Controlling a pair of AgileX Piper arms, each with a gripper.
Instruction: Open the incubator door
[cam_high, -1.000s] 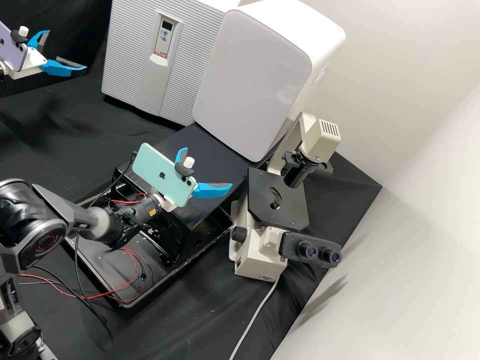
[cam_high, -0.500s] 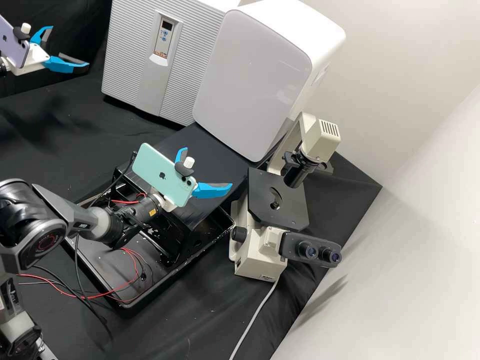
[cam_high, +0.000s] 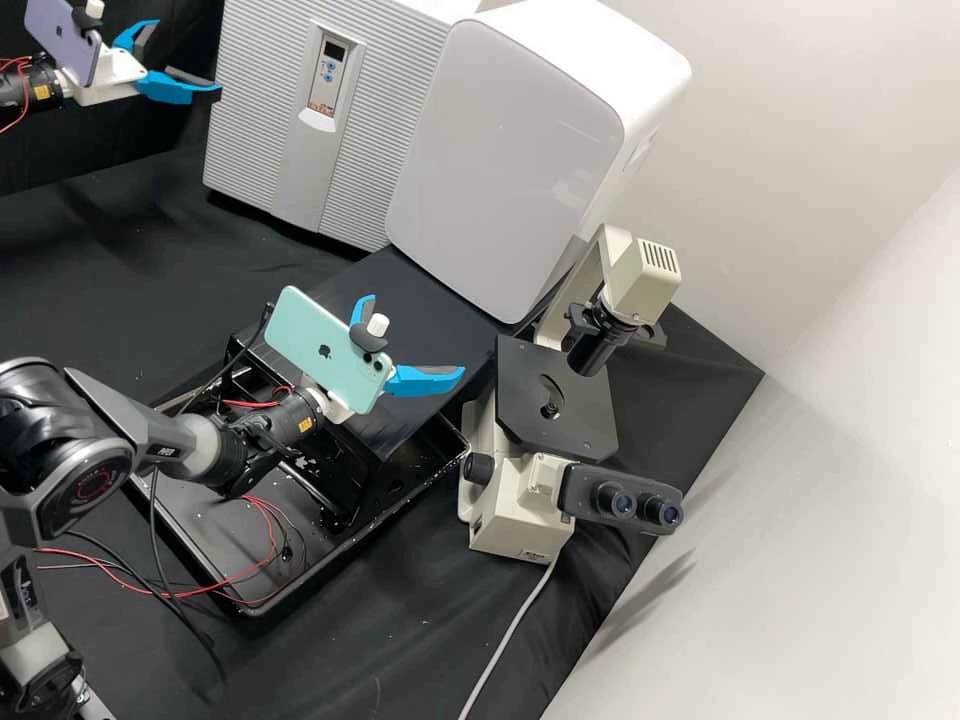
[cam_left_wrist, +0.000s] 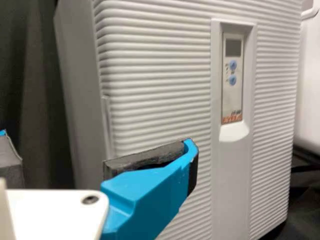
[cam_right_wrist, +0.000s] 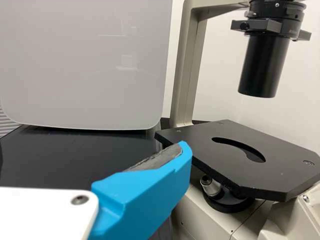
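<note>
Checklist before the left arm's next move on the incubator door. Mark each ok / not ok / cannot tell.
1. Incubator door closed, ribbed front flush: ok.
2. Left gripper open, nothing between its fingers: ok.
3. Left gripper in contact with the door edge: cannot tell; in the high view a fingertip overlaps the cabinet's left edge, but depth is unclear.
4. Right gripper away from the door: ok; it is open, near the microscope.
5. Incubator powered: cannot tell; the display shows no readable digits.
6. Door swing free: cannot tell; hinge side not visible.
</note>
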